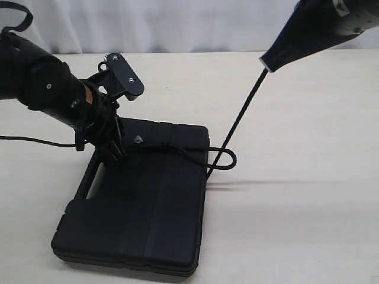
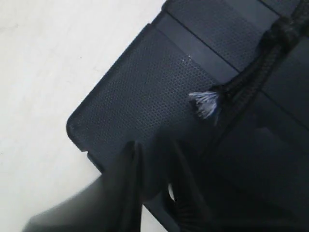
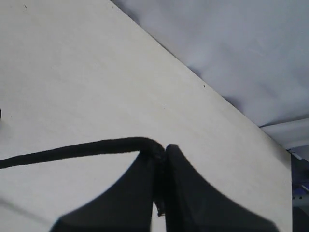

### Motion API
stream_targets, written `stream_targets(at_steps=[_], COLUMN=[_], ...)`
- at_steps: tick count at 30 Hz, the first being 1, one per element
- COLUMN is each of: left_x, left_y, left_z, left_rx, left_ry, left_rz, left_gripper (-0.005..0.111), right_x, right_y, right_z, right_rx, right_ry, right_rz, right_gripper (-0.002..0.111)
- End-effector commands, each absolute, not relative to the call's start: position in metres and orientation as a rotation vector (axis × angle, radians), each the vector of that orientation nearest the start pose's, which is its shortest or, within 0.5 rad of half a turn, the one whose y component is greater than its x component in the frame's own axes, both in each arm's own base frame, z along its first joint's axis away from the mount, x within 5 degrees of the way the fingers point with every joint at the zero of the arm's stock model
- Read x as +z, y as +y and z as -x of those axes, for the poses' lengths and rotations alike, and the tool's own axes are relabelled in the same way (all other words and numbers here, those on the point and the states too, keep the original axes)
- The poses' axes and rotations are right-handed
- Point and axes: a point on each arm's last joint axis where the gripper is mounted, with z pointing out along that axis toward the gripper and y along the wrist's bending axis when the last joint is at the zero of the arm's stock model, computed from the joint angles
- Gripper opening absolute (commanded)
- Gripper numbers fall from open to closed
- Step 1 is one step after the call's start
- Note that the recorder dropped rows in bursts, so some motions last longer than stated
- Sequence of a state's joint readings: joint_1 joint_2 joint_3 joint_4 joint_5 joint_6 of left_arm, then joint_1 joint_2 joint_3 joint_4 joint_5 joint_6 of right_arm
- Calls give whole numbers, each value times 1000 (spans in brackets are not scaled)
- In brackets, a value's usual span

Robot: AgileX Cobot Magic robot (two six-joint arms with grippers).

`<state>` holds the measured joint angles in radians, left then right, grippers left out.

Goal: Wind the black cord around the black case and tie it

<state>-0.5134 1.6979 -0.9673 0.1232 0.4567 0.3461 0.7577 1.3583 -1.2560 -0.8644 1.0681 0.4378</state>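
The left arm comes in from the upper left of the exterior view. Its left pincer is down low, right at the upper left part of the black case. In the left wrist view its two fingers look dark and blurry, and the edge of the case sits between them. I cannot tell if they are squeezing the case or only sitting around it.

The black case lies flat on the pale surface, in the lower middle of the exterior view. The black cord lies across the far part of the case. In the left wrist view a frayed end of the cord rests on the bumpy lid. Farther along the cord there is a thick lump that looks like a knot.

At the right edge of the case the cord makes a small loop on the surface. From there it goes up in a straight, tight line to the upper right of the picture.

Up there the right pincer hangs high above the surface. It is clamped on the cord. The right wrist view shows this well: the cord runs over the pale surface and goes in between two fingers that are pressed together.

A white cloth hangs behind the surface.
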Motion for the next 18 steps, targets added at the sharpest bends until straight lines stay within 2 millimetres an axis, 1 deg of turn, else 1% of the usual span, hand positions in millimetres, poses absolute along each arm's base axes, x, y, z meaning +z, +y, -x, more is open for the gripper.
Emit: stream_targets(at_steps=[1,5,8,10,12,15,17,18], left_x=[198,198,196,196,196,195,195,195], left_y=[-161,-163,-163,-162,-163,-163,-162,-162], left_z=[-280,-274,-272,-270,-269,-268,-267,-266], left_rx=[-9,-44,-53,-57,-71,-94,-94,-93], left_ry=[2375,2411,2436,2453,2468,2489,2504,2509], left_rz=[-1198,-1226,-1240,-1243,-1235,-1220,-1225,-1228], left_gripper=[21,21,21,21,21,21,21,21], right_x=[372,361,360,359,356,351,348,347], right_y=[149,149,146,139,130,113,106,103], right_z=[-248,-251,-251,-253,-256,-262,-262,-261], right_rx=[-531,-596,-632,-645,-633,-613,-616,-628], right_ry=[2111,2160,2181,2211,2272,2362,2415,2440], right_rz=[617,621,604,573,514,429,407,402], right_gripper=[4,4,4,8,19,45,56,58])
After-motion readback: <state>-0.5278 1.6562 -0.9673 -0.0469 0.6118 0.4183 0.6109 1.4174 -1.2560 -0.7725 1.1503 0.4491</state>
